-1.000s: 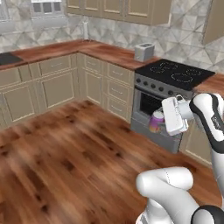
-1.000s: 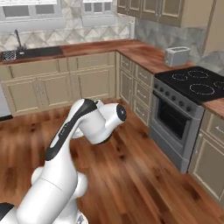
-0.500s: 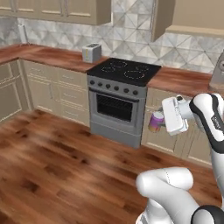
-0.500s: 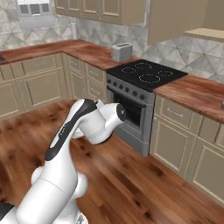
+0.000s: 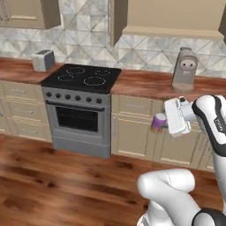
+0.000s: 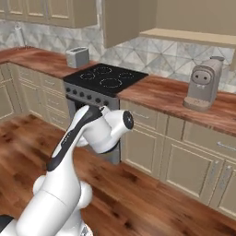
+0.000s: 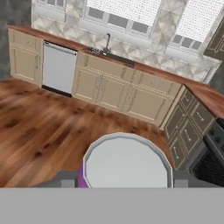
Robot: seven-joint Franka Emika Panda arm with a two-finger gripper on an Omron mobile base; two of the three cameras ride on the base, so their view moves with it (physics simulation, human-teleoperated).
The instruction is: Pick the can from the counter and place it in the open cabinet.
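One purple can sits clamped in the gripper, held in the air in front of beige base cabinet fronts, well above the wood floor. In the hand view the can's silver top lies between the two finger tips. The white arm bends in from the right of the left base view. Behind it runs the reddish-brown counter, bearing a grey coffee machine. To the left stands a black-topped stove, then a toaster. Tan wall cabinets hang above.
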